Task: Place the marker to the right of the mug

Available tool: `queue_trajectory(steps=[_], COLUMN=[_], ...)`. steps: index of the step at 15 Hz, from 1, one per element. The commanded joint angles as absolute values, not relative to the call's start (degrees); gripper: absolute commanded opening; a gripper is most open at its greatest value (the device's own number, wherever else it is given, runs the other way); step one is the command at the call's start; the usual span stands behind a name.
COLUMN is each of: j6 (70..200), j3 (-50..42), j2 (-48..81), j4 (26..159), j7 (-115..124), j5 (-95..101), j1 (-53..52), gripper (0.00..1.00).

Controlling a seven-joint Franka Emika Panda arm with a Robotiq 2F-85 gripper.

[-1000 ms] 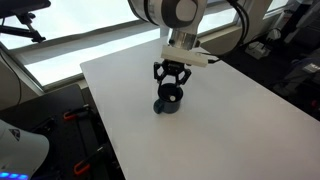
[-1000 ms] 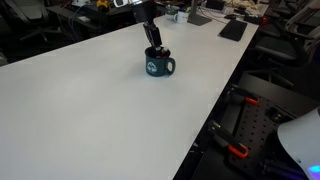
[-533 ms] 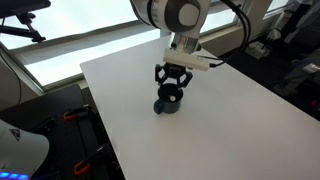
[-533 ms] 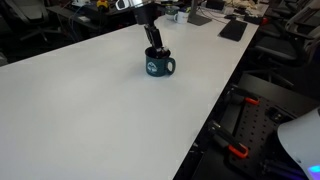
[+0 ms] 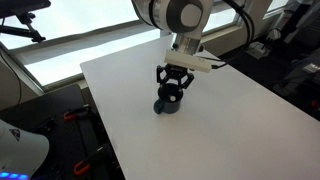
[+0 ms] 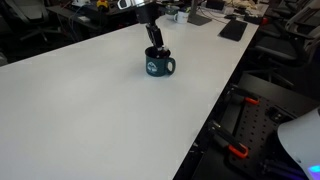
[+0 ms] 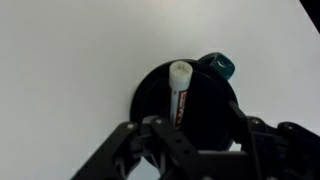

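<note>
On the white table (image 5: 230, 110) stands one small dark mug (image 5: 167, 105). It is near the middle of the table in both exterior views, with bare white table (image 6: 80, 110) all around it. In an exterior view its handle (image 6: 172, 68) sticks out to the side, and there is a small pale mark on its dark side.

The robot arm (image 5: 175, 15) reaches down from above. Its black gripper (image 5: 172, 92) hangs right over the mug (image 6: 158, 67), with its tips down at the rim. In an exterior view the gripper (image 6: 156, 45) comes down at a slant into the top of the mug.

In the wrist view the mug (image 7: 150, 95) looks like a dark round shape on the white table (image 7: 80, 50). Its handle (image 7: 218, 66) looks blue-green here and points up and to the right. A marker (image 7: 180, 95) stands leaning inside the mug. It has a white end that points up towards the camera and some red on its body. Its far end shows near the gripper (image 7: 180, 125), between the two black fingers (image 7: 130, 140).

So the marker is at the mug, inside its round shape, not on the table beside it. The fingers are not pressing on the marker but are just close to it.
</note>
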State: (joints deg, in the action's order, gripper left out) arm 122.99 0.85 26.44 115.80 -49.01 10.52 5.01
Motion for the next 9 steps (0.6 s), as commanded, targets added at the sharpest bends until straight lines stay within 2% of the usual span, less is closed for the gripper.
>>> queue_trajectory(steps=[1, 3, 4, 9], j6=[121.80, 121.64, 121.50, 120.68], j3=[0.66, 0.52, 0.47, 0.60], j2=[26.38, 26.81, 27.04, 29.19], j4=[114.87, 114.72, 114.60, 113.73], j7=[-47.88, -47.68, -47.60, -47.52], j5=[10.46, 10.76, 10.87, 11.34], j1=[5.77, 5.93, 5.96, 5.63], gripper=[0.60, 0.57, 0.51, 0.53])
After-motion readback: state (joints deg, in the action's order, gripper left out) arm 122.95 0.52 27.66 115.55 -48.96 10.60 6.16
